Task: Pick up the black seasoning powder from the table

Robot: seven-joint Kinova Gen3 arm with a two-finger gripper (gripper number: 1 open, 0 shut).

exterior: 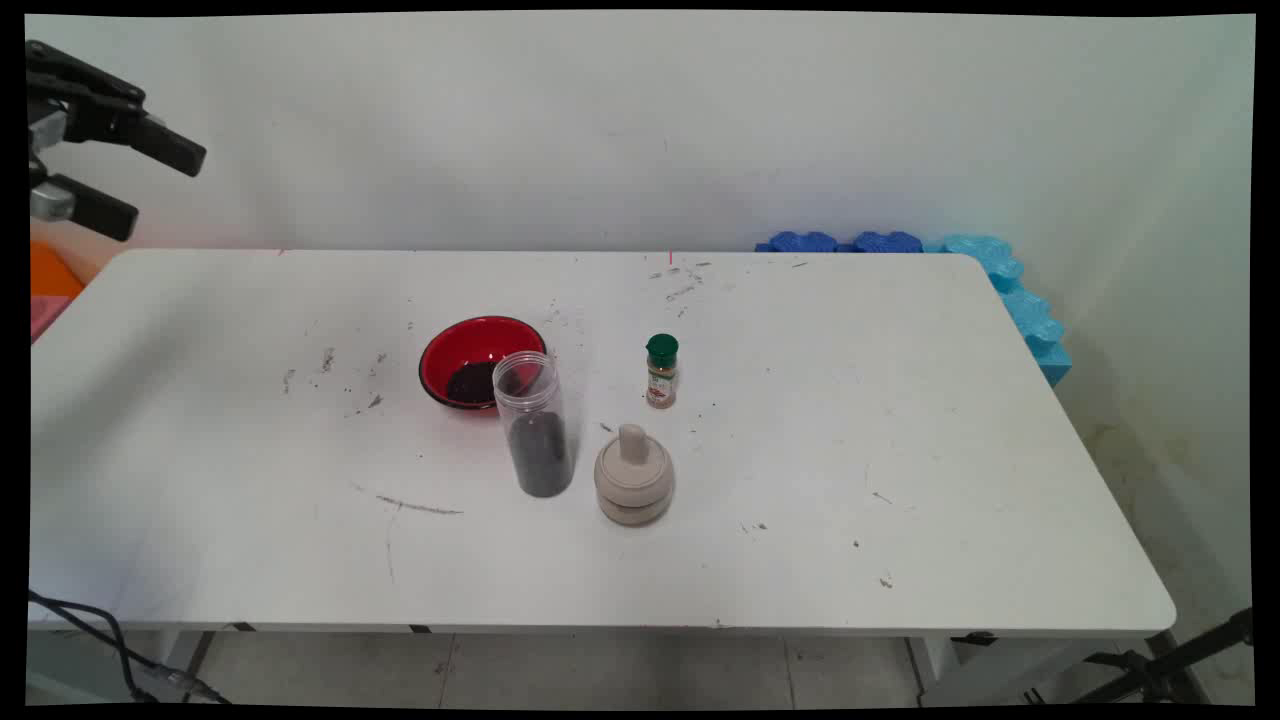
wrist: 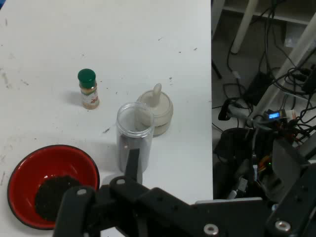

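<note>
Gripper [exterior: 150, 185] sits high at the upper left of the main view, well above the white table [exterior: 900, 450] and clear of everything on it — its two black fingers [exterior: 165, 148] stand apart, spread wide, with nothing between them. Nearest below it on the table is a red bowl [exterior: 450, 350] with a dark heap of grains in its bottom. Just in front of the bowl stands a clear, lidless jar [exterior: 536, 425], upright, its lower half filled with the same dark stuff. Beside the jar to the right is a beige lidded pot [exterior: 634, 477] with a knob on top. Behind that pot, a little apart, stands a small green-capped spice bottle [exterior: 661, 371]. Blue foam pieces [exterior: 1000, 270] lie along the table's far right edge by the wall.
</note>
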